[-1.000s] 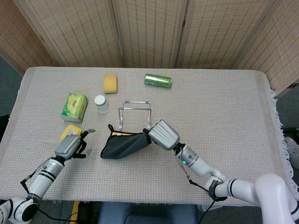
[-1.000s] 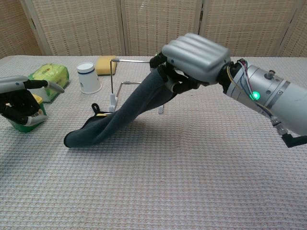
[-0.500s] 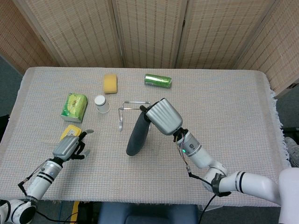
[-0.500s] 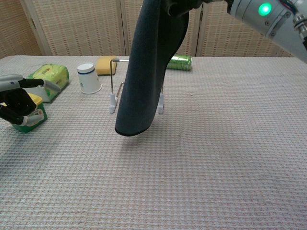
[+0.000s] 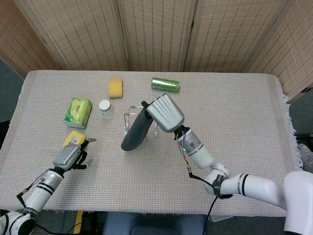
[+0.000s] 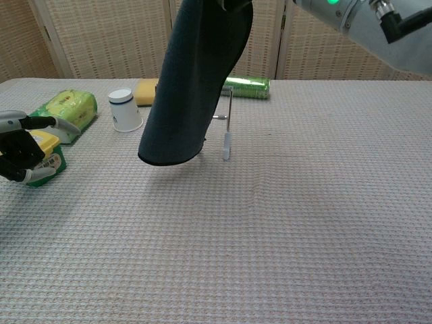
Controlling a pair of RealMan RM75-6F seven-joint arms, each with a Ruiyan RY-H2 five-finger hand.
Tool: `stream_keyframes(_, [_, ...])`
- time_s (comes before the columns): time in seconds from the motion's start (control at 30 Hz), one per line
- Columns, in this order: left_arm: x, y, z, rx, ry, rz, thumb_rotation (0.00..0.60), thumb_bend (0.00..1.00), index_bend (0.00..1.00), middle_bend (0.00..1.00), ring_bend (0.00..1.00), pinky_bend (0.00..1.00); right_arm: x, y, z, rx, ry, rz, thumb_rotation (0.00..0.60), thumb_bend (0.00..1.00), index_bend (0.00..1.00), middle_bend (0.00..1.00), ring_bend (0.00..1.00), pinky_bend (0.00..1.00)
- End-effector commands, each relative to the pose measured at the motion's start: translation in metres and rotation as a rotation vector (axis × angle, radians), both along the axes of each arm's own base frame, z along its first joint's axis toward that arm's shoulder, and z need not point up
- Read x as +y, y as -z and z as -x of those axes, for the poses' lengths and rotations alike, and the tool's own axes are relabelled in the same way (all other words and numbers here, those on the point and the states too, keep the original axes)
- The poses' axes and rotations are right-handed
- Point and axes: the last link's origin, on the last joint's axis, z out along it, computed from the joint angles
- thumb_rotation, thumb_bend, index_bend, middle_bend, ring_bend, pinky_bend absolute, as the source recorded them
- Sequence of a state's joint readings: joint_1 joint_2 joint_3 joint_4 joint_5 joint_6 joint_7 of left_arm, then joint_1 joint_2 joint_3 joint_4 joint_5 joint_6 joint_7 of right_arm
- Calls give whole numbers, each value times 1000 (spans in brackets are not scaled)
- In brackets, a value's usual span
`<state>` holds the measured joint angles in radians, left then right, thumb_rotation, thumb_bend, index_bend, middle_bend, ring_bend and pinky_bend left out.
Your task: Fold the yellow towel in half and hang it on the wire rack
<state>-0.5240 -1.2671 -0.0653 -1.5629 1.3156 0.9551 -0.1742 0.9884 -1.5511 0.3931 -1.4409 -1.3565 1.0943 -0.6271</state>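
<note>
The folded towel (image 5: 133, 132), dark grey on its outer face, hangs free of the table from my right hand (image 5: 165, 112), which grips its upper end. In the chest view the towel (image 6: 192, 81) drapes straight down in front of the wire rack (image 6: 228, 135) and hides the rack's left side. From the head view the rack (image 5: 131, 109) stands just behind and under the towel, its top bar near my right hand. My left hand (image 5: 68, 156) rests low at the table's front left with its fingers curled in, holding nothing.
A yellow box (image 5: 74, 138) sits just beyond my left hand (image 6: 20, 152). A green packet (image 5: 78, 110), a white cup (image 5: 105, 107), a yellow sponge (image 5: 115, 87) and a green can (image 5: 165, 84) lie across the far half of the table.
My right hand lifted the towel off the table and carried it back and left toward the rack. The towel now hangs clear. My left hand barely moved.
</note>
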Motion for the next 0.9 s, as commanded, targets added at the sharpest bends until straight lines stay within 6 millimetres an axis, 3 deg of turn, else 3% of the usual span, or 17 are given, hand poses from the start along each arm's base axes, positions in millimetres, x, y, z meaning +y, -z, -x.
stream_keyframes(0.03, [-1,-1,1,-3,-5,-1,600,438,157,883,860,987,-14,6,-7,32,11,18,600,671,724,897,1000,1000])
stream_keyframes(0.47, [-3,-4,7,-2,-27,-10,600,438,157,883,860,987,-60,35,-40,133,-13,54,600,658,724,897,1000,1000])
stream_keyframes(0.9, [-4,-2,21,-11,-73,-13,600,438,157,883,860,987,-94,55,-55,207,17,92,600,652,724,897,1000,1000])
